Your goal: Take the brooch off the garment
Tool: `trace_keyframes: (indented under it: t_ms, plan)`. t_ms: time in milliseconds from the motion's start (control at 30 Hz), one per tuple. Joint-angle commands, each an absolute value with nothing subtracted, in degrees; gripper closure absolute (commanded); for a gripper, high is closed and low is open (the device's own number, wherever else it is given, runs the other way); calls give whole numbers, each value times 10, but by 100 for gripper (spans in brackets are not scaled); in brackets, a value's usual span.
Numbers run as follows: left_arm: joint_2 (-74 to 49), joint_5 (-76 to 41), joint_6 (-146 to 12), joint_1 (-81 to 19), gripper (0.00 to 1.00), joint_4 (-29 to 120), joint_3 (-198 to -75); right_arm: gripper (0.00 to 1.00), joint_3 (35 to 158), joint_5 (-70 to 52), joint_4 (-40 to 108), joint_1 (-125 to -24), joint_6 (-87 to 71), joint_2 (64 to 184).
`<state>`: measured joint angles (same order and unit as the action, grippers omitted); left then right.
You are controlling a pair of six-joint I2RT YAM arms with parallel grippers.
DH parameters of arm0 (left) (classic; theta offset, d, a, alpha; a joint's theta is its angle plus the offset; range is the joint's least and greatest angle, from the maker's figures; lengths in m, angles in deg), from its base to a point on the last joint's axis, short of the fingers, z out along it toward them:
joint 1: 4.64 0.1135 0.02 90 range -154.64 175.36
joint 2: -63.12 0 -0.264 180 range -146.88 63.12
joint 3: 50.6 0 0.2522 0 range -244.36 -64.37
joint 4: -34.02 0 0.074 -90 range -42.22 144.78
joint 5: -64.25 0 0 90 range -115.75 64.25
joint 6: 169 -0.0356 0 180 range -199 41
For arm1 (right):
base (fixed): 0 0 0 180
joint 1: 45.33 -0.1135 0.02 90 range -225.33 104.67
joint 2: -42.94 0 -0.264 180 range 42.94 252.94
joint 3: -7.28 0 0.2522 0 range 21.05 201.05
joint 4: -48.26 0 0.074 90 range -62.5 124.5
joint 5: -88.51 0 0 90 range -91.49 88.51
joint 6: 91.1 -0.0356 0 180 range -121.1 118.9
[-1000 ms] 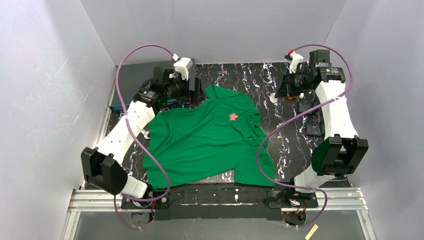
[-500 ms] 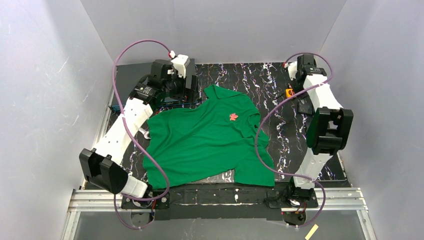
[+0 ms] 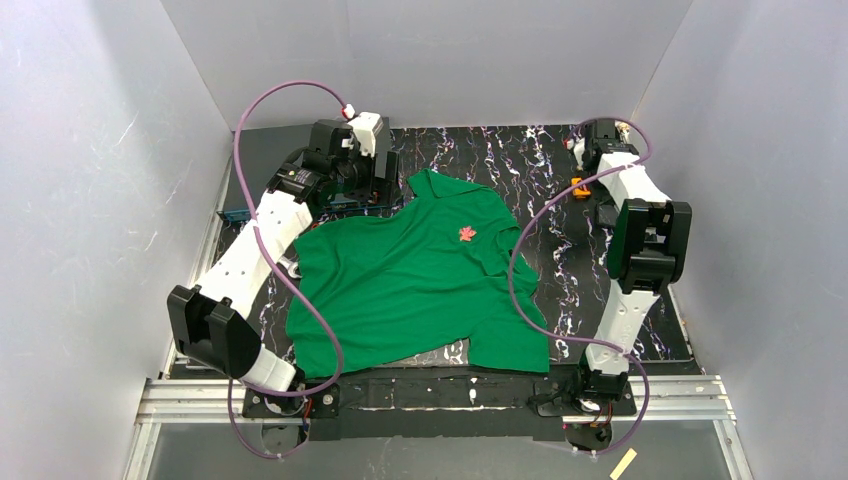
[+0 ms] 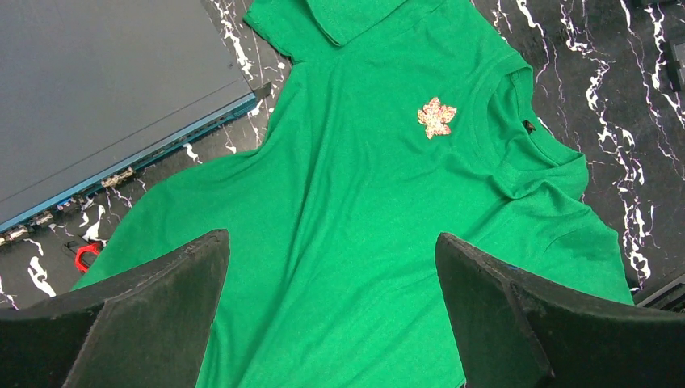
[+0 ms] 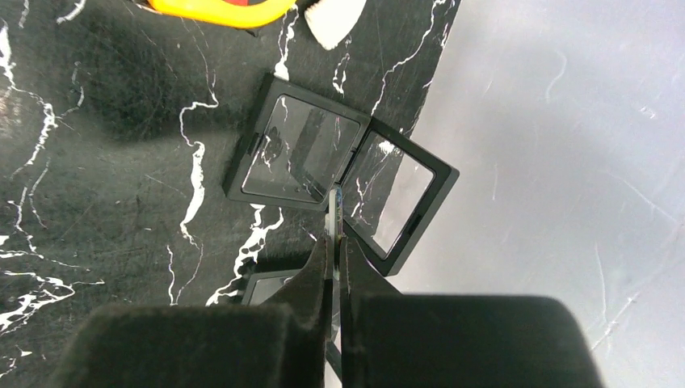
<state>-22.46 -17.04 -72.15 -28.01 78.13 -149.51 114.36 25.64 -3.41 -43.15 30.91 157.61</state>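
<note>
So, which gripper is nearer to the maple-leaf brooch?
Left. The left gripper hovers beside the polo shirt, left of the brooch; the right gripper is farther away, at the far-right corner.

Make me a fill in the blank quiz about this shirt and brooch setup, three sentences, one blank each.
The brooch is pinned on the ____ garment.
The left gripper has its jaws ____, holding nothing.
The right gripper is ____ on a thin piece above an open black case.
Missing words: green; open; shut.
</note>
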Motion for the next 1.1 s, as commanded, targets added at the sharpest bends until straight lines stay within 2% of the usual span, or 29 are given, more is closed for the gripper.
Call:
trace_keyframes:
  t_ms: [0, 733, 767, 900, 1000, 1067]
  plan:
    - [-215, -178, -719, -277, 2, 780, -1514, 99, 1131, 283, 7, -425, 314, 1580]
    - [-216, -182, -728, -274, 2, 781, -1512, 99, 1179, 275, 28, -409, 305, 1654]
    - [-217, -181, -728, -273, 2, 781, -1511, 97, 1179, 274, 28, -409, 304, 1654]
    - [-219, -176, -728, -274, 2, 781, -1512, 82, 1176, 265, 24, -409, 298, 1651]
    - [-222, -173, -727, -274, 2, 781, -1513, 77, 1178, 255, 18, -409, 293, 1650]
    - [-224, -170, -727, -273, 2, 781, -1514, 70, 1180, 250, 15, -409, 291, 1650]
